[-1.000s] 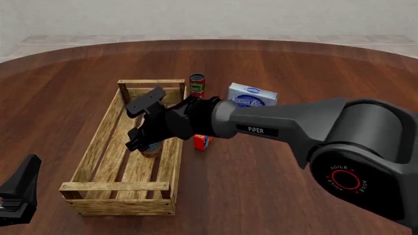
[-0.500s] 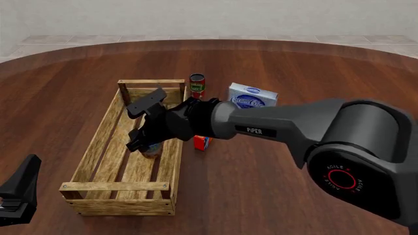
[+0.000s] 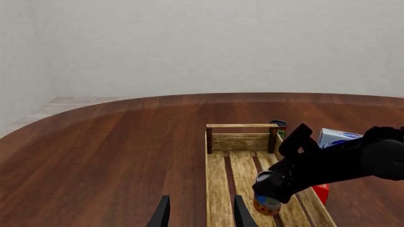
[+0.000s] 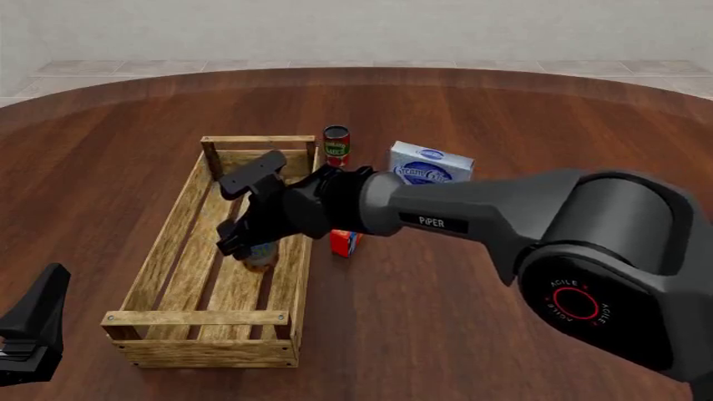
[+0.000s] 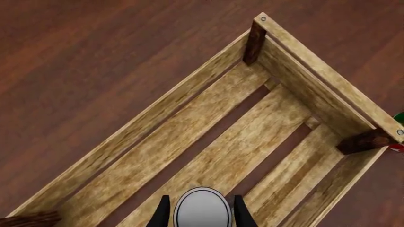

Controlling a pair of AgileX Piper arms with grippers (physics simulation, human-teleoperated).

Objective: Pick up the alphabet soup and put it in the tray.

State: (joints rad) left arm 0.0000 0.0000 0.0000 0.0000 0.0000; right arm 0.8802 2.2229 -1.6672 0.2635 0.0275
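At the near left edge of the front view, the left gripper [image 4: 32, 334] is seen hanging apart from everything on the table [image 4: 468, 334], its 2 fingers [image 3: 162, 215] parted with nothing between them. Farther in, the alphabet soup [image 4: 260, 253] is upright between the 2 fingers of the right gripper [image 4: 247, 219], low inside the tray [image 4: 200, 322] near its right wall; whether the can touches the slats cannot be told. Beyond the tray's right side a small red-orange box [image 4: 344, 242] is found just outside the wall, then a blue-and-white box [image 4: 432, 163], and a dark red can [image 4: 336, 144] by the far right corner.
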